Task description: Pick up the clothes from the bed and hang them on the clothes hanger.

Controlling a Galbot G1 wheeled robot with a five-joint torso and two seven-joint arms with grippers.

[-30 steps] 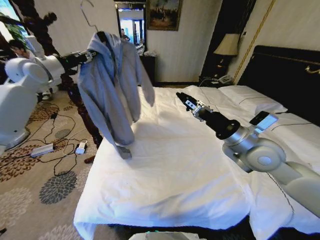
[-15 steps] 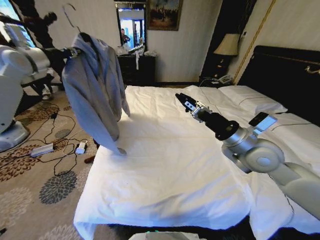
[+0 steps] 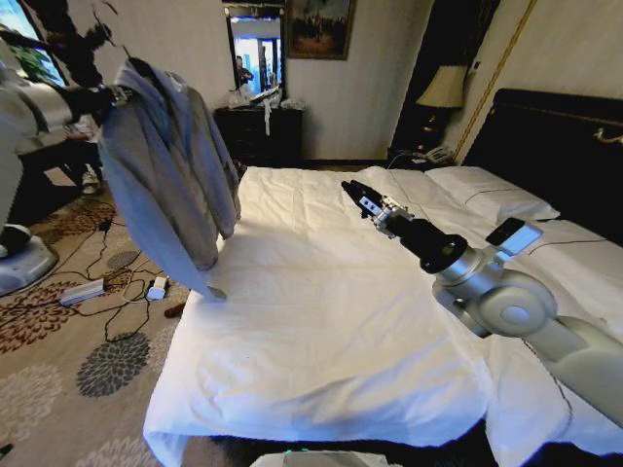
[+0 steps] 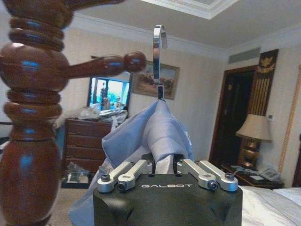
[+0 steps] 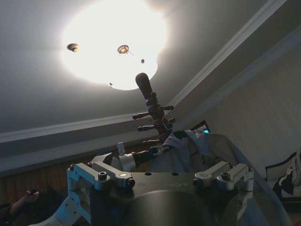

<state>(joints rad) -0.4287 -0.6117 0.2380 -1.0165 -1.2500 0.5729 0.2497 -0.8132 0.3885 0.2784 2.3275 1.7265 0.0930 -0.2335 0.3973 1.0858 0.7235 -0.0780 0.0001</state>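
Off the left edge of the bed (image 3: 321,321), the clothes (image 3: 165,170) hang on the clothes hanger (image 4: 158,52), lifted high, with only the lowest sleeve end near the sheet corner. From the left wrist view, the left gripper (image 4: 164,172) is clamped on the shirt collar just below the hanger's neck, and the silvery hook stands upright, close beside a peg of the dark wooden coat stand (image 4: 33,108) but not yet over it. The right gripper (image 3: 356,197) hovers above the middle of the bed, holding nothing; its fingers are wide apart. Risk: the hook is free to swing, so it may miss or glance off the peg. Because the grip is on thin fabric, the shirt could slip from the hanger's shoulders and drop.
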